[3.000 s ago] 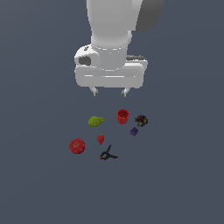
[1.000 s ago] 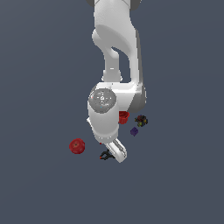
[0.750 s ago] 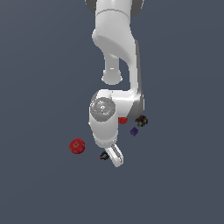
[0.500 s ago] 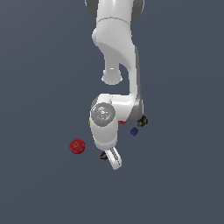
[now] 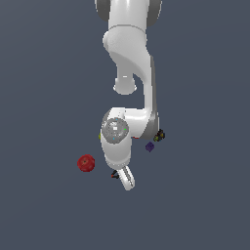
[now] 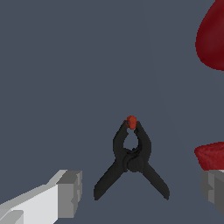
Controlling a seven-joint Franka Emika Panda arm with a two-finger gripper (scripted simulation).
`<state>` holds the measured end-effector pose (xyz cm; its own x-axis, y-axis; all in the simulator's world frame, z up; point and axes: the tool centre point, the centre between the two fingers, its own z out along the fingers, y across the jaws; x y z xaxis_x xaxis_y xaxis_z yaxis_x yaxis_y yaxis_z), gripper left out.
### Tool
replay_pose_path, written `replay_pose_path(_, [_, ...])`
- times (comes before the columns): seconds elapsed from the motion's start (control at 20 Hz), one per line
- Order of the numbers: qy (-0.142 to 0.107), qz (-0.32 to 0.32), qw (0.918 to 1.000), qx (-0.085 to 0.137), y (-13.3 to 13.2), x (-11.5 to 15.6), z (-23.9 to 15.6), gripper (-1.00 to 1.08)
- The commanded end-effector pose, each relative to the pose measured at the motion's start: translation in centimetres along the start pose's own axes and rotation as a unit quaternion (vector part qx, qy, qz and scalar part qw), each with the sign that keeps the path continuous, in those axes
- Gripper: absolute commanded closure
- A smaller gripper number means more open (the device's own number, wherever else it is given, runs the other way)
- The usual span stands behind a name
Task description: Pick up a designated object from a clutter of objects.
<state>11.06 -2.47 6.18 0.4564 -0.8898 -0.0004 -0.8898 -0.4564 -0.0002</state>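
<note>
The flat grey floor [image 5: 44,205] carries a black clamp [image 6: 130,159], red apple [image 5: 86,163], purple block [image 5: 150,146] and, seemingly, a dark lump [image 5: 159,135].

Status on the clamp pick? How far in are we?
Done: the arm is low over the clutter, end effector open and straddling the black spring clamp. In hand: nothing yet; the wrist view shows a gap between each finger and the clamp's arms, and the clamp lies flat on the floor. Left: close on it and lift it clear of the red apple.

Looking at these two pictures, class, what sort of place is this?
Probably a simulated test scene: a featureless grey floor, a white robot arm, and small scattered items such as a black spring clamp and a red apple.
</note>
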Motion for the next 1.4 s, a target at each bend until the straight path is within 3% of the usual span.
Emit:
replay_pose_path(0.0, [0.000,0.000,1.0000,0.000,0.0,0.0,0.6,-0.92])
replay_pose_path(0.65, [0.000,0.002,1.0000,0.000,0.0,0.0,4.8,-0.92])
replay_pose_path(0.7, [0.000,0.002,1.0000,0.000,0.0,0.0,4.8,1.08])
replay_pose_path(1.35, [0.000,0.002,1.0000,0.000,-0.1,-0.1,4.5,1.08])
